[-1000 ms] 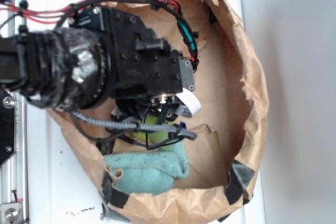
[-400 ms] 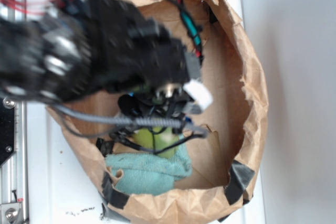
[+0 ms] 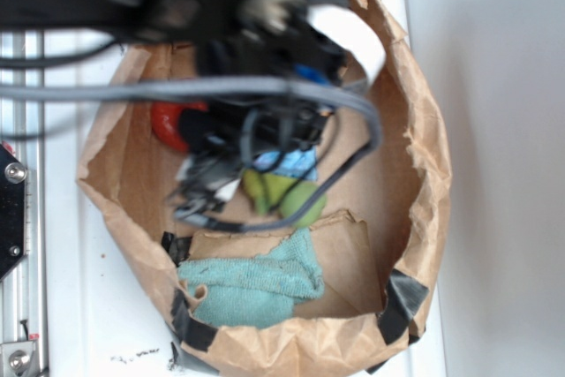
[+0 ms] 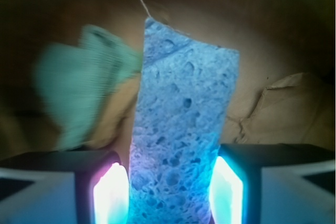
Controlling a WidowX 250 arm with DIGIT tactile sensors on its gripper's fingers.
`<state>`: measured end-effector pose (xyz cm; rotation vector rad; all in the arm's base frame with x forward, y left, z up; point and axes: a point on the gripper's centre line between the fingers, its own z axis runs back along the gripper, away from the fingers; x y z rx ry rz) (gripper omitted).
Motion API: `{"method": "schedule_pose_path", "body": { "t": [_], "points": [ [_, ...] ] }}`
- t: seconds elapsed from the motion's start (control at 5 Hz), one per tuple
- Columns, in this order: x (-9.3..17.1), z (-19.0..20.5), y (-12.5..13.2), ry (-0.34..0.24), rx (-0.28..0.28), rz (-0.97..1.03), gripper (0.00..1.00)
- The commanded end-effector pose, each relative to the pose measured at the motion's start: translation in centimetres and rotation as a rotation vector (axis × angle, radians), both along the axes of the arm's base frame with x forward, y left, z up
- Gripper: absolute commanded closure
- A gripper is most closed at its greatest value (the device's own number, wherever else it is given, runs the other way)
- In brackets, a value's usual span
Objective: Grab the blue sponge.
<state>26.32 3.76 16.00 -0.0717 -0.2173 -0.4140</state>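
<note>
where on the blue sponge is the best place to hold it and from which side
Across its narrow width, near one end, one finger on each long side. The wrist view shows just that: the blue sponge is a long thin block standing between the gripper fingers, its short span fitting the gap and its free end reaching out away from the fingers. The porous faces look soft, so squeeze lightly.

sponge [image 4: 181, 145]: upright between the two pads of the pincer [image 4: 170, 190], touching both
cloth [image 3: 256, 282]: in the paper bag [image 3: 424, 174], at its near edge
plush toy [image 3: 287, 196]: in the bag, just behind the cloth
ring [image 3: 168, 123]: in the bag, left of the toy
</note>
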Motion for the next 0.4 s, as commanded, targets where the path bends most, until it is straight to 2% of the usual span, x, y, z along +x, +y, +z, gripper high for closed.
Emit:
{"method": "schedule_pose_path", "body": {
  "t": [0.0, 0.2],
  "points": [
    [-0.41, 5.92, -0.44, -0.092, -0.012, 0.129, 1.00],
    [-0.12, 6.15, -1.42, -0.032, 0.142, 0.151, 0.00]
  ]
}}
